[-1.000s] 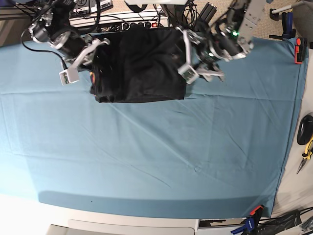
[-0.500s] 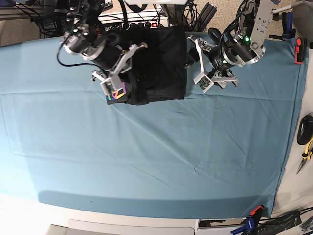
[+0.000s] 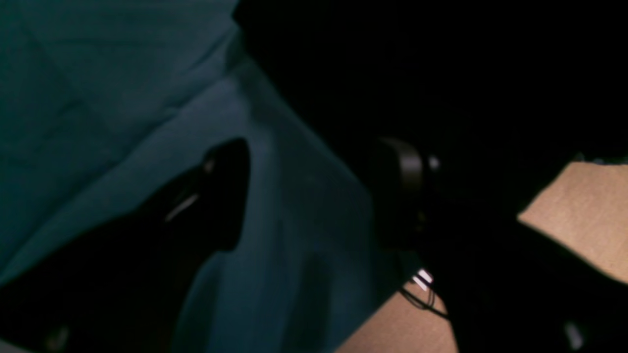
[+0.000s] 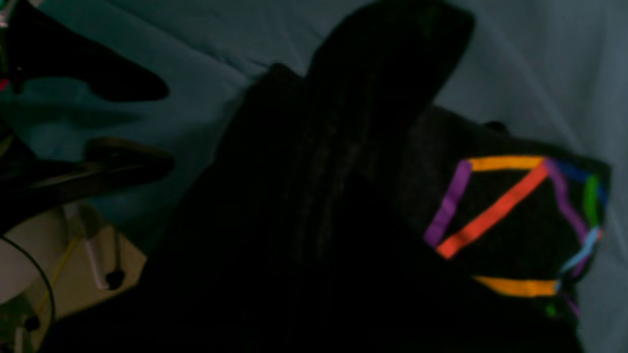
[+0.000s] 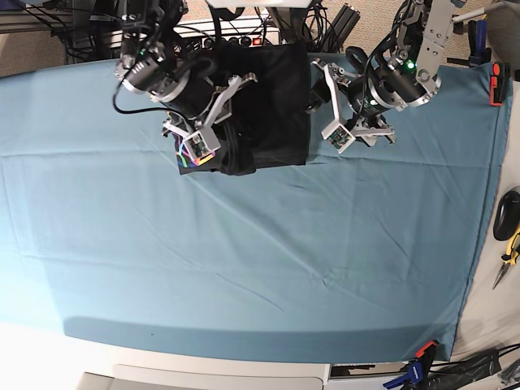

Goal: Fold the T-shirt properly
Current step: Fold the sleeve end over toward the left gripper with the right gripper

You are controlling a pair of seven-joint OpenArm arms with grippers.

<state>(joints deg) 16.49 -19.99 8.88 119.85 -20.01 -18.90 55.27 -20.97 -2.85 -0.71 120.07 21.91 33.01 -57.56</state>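
You had one T-shirt (image 5: 268,106) on the counter (image 5: 244,260), lying at the far edge between your two arms, black, partly folded into a rough block. No containers showed in any view. The counter was covered by a single teal cloth (image 5: 97,211), creased in places. Your right gripper (image 5: 199,138) sat at the shirt's near-left corner; its fingers looked clamped on a bunched fold, where a small patch of the rainbow line print (image 4: 510,220) showed in orange, purple, blue and green. In the right wrist view that printed fold stood up against the cloth, and the rest of the shirt was a dark mass with no detail readable. Your left gripper (image 5: 341,122) hung just beside the shirt's right edge; in the left wrist view its two fingers (image 3: 225,196) stood apart over bare cloth, holding nothing, with the shirt's black edge (image 3: 392,73) filling the upper right. That view was very dark and the far finger was hard to separate from the shirt. At the counter's right margin you had a few hand tools (image 5: 510,244), partly cut off, too small to count.
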